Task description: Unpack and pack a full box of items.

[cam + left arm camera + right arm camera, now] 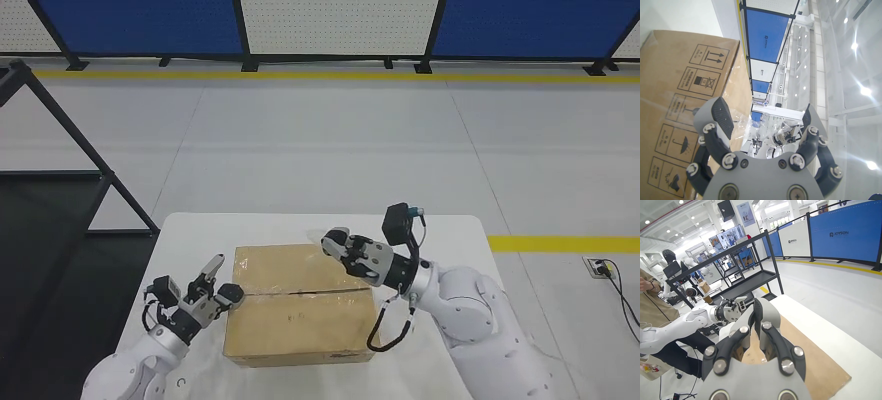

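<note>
A: What carries everything?
B: A white rectangular worktop (280,228), with a black metal shelf trolley (757,277) just beside it.
A: And farther off?
B: Blue and white partition panels (340,25) stand behind a yellow floor stripe (330,75). A brown paper cup (707,298) seems to stand on the trolley's lower shelf. A white socket strip (598,267) lies on the floor.

Brown cardboard box (300,320), flaps closed along a taped centre seam, lay flat on the white tabletop (200,235).

Brown cardboard box (300,325) with black symbols (706,56); white table (200,240).
</note>
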